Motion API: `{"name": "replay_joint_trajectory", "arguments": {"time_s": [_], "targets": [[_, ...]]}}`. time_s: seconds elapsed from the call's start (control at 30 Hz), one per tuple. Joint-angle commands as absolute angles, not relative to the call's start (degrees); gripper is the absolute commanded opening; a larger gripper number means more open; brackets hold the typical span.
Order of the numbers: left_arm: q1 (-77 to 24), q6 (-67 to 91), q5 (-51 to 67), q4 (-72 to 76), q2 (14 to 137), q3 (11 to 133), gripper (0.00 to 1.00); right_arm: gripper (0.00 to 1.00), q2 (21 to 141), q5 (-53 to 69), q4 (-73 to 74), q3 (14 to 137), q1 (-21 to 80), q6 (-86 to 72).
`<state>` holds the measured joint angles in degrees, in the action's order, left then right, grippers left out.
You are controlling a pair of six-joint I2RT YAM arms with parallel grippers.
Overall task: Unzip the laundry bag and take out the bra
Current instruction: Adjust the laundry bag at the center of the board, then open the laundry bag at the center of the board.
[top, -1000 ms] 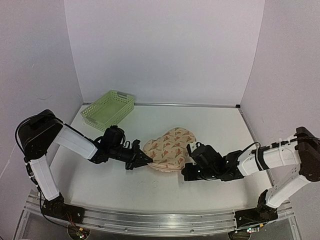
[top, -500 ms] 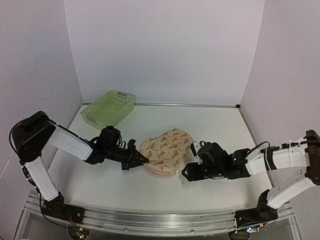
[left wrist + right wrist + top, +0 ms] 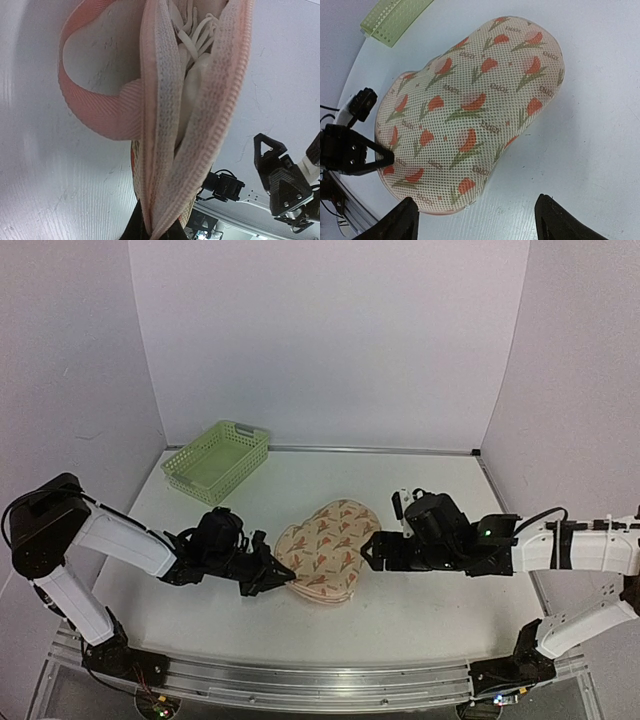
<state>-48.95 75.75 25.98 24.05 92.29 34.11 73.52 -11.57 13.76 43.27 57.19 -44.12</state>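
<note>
The laundry bag (image 3: 325, 548), beige-pink mesh with orange-red tulips, lies flat at mid-table. My left gripper (image 3: 282, 577) is shut on its near-left edge. In the left wrist view (image 3: 155, 231) the black fingers pinch the zip tapes (image 3: 165, 125), which gape apart. White straps and padding of the bra (image 3: 192, 65) show inside the gap. A pink loop strap (image 3: 100, 115) hangs off the bag's edge. My right gripper (image 3: 366, 552) stands open just right of the bag, with nothing in it. In its own view (image 3: 480, 222) the bag (image 3: 470, 110) lies ahead of the fingertips (image 3: 402, 220).
A light green lattice basket (image 3: 215, 460) stands at the back left, and its corner shows in the right wrist view (image 3: 395, 15). White walls close the table on three sides. Bare white tabletop (image 3: 430, 500) lies right of and behind the bag.
My right gripper opened, let go of the bag's right edge and drew back upward. My left gripper, still shut on the edge, pulled the bag a little left and nearer.
</note>
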Motion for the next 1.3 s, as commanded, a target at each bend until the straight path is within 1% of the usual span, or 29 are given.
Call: {"name": "replay_joint_trajectory", "arguments": {"time_s": [0.0,0.07,0.2,0.37,0.43,0.47,0.7,0.83,0.97,1.13,1.27], "targets": [[-52.2,79.7,19.8,25.6,89.1,33.3,0.0,0.83,75.0,-15.0,14.8,47.1,56.1,-46.5],[-53.3,80.6,18.6,25.6,89.2,33.5,0.03,0.84,76.3,-15.3,14.8,48.1,56.0,-47.1],[-55.8,82.1,15.9,25.6,89.3,34.2,0.14,0.87,78.8,-16.3,14.6,49.7,55.7,-48.8],[-58.8,83.3,13.9,25.6,90.6,35.3,0.4,0.89,81.9,-16.9,14.6,51.3,55.5,-50.6],[-60.0,83.6,13.5,25.6,91.3,35.9,0.47,0.89,83.1,-16.7,14.6,51.8,55.4,-51.3],[-60.4,83.6,13.3,25.6,91.5,36.1,0.49,0.89,83.4,-16.7,14.6,51.9,55.3,-51.7],[-62.0,83.0,11.8,25.2,89.8,35.6,0.62,0.91,86.5,-16.4,14.0,52.8,55.0,-53.6],[-63.2,81.4,10.9,22.7,88.2,36.3,0.66,0.91,88.5,-15.8,13.0,53.3,54.6,-54.0],[-64.9,79.8,7.0,15.3,84.6,37.3,0.69,0.91,89.2,-15.5,12.2,53.6,54.3,-53.7],[-66.6,76.8,-1.8,-0.3,78.7,41.7,0.71,0.91,89.6,-15.2,12.0,54.1,54.0,-53.0],[-66.6,75.3,-4.9,-5.8,75.1,42.8,0.73,0.91,89.5,-15.1,12.0,54.5,53.9,-52.3]]}}
